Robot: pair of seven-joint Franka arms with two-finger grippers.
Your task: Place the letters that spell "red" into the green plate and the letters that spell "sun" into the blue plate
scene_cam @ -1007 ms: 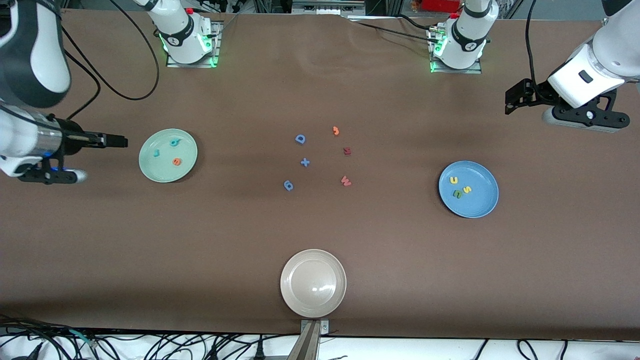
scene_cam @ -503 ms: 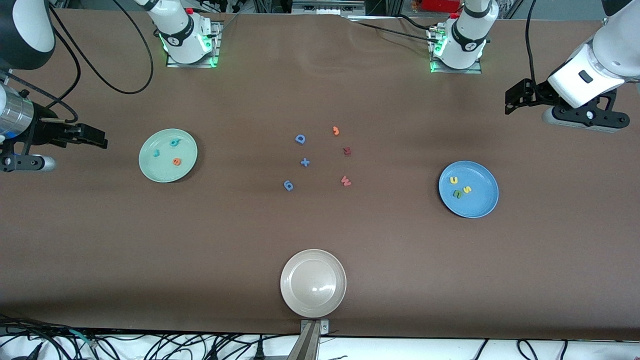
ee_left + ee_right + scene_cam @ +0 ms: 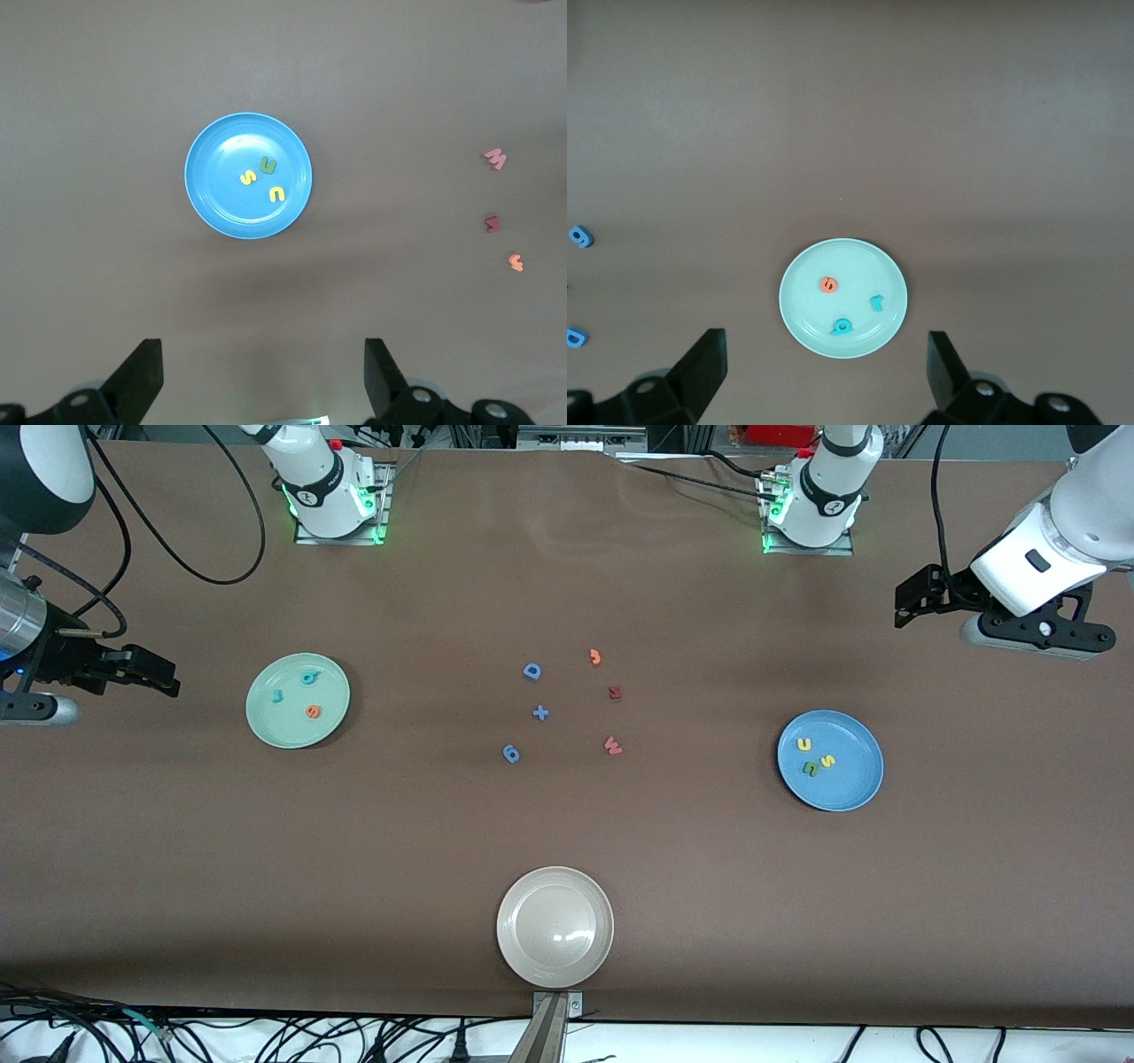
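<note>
Front view: the green plate is seen toward the right arm's end of the worktop, and in it lie the teal "r", the teal "d" and the orange "e", each apart from the others. The right gripper is held up in the air over bare worktop well apart from the plate's rim, at the right arm's end; its jaws are spread and nothing is pinched between them. In the right wrist view the green plate is shown between and ahead of the spread fingers.

The blue plate is seen toward the left arm's end of the worktop. In it the yellow "u", the green "n" and the yellow "s" are gathered close together near its middle. The left gripper is held up over bare worktop, well apart from the blue plate, with jaws spread and nothing between them; the arm waits there. In the left wrist view the blue plate is seen ahead of the spread fingers.

Between the two plates, loose pieces are left on the worktop: a blue "D", a blue plus sign, a blue "6"-like piece, an orange hooked piece, a dark red piece and a red "W". A beige plate stands nearest the front camera.
</note>
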